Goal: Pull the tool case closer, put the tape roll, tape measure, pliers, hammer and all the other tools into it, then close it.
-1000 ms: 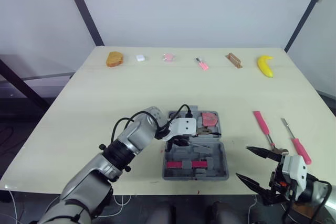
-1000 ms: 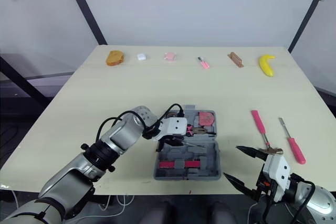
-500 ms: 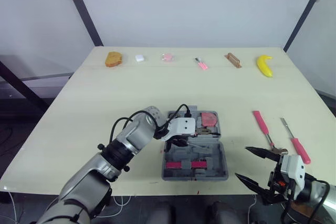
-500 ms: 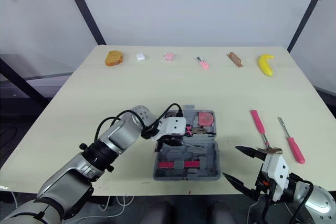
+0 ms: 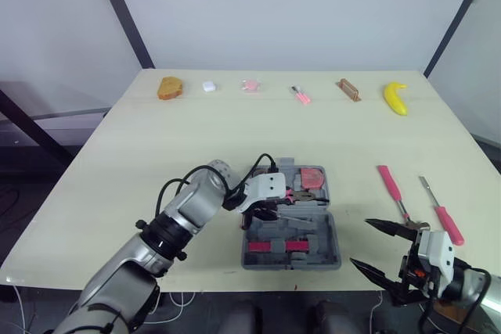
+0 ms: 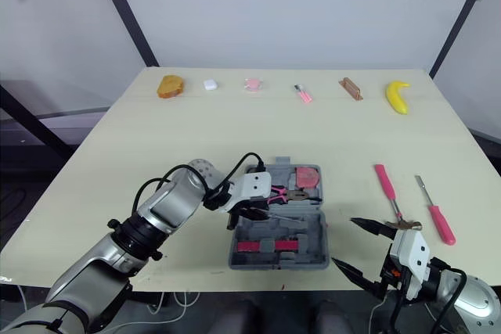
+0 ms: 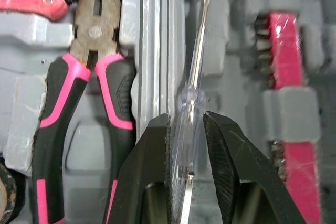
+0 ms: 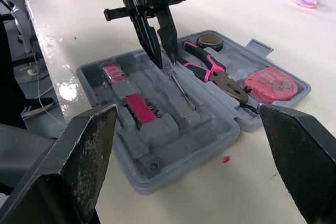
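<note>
Head view: the open grey plastic tool case (image 5: 335, 244) sits near the pale worktop's (image 5: 196, 131) front edge, with our right tool (image 5: 360, 242) spread beside it. Left wrist: our left tool (image 7: 186, 121) is part open around the handle of a clear-handled screwdriver (image 7: 198, 51) in the case. We judge it light, stiff and slippery.

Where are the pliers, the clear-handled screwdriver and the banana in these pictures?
pliers (image 7: 89, 40): left wrist view, on the metal head near the pivot.
screwdriver (image 7: 188, 103): left wrist view, on the clear handle.
banana (image 5: 395, 98): left eye view, on the middle of its curve.
</note>
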`<action>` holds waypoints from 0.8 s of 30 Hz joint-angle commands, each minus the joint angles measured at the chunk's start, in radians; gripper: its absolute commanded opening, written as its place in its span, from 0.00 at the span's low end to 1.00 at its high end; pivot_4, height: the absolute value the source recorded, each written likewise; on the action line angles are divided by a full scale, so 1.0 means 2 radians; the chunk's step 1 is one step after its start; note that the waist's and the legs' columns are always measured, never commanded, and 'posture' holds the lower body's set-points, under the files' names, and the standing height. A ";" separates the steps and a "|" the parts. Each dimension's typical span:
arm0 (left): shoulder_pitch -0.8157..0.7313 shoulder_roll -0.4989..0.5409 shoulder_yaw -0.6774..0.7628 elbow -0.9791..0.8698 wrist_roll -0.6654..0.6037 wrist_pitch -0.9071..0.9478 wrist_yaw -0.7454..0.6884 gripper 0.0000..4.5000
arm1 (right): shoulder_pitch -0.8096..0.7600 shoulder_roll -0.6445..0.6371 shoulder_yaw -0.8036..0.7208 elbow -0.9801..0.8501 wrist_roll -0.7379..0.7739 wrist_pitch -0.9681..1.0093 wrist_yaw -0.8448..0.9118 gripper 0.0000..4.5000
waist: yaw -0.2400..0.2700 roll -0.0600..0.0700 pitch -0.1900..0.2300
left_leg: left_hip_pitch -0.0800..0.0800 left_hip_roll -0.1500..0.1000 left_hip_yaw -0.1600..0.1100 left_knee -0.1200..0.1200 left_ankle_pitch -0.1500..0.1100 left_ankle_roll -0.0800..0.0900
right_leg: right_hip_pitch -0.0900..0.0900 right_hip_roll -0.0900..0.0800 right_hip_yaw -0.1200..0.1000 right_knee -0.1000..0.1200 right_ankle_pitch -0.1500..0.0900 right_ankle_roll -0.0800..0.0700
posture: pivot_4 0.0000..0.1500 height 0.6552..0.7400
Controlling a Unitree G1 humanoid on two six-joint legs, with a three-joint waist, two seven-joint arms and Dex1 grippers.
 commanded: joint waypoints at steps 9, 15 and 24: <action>-0.016 0.007 0.032 -0.037 -0.042 0.035 0.004 0.24 | -0.003 -0.003 0.006 -0.009 -0.001 -0.006 -0.003 1.00 | 0.000 0.000 0.000 | 0.000 0.000 0.000 0.000 0.000 0.000 | 0.000 0.000 0.000 0.000 0.000 0.000 | 1.00 1.00; -0.008 0.004 0.086 -0.009 -0.108 -0.019 -0.013 0.24 | -0.005 0.002 0.012 -0.015 -0.002 -0.003 -0.014 1.00 | 0.000 0.000 0.000 | 0.000 0.000 0.000 0.000 0.000 0.000 | 0.000 0.000 0.000 0.000 0.000 0.000 | 1.00 1.00; 0.033 -0.016 0.140 0.087 -0.182 -0.153 -0.059 0.24 | -0.010 -0.004 0.006 -0.017 0.014 0.001 -0.017 1.00 | 0.001 0.000 0.000 | 0.000 0.000 0.000 0.000 0.000 0.000 | 0.000 0.000 0.000 0.000 0.000 0.000 | 1.00 1.00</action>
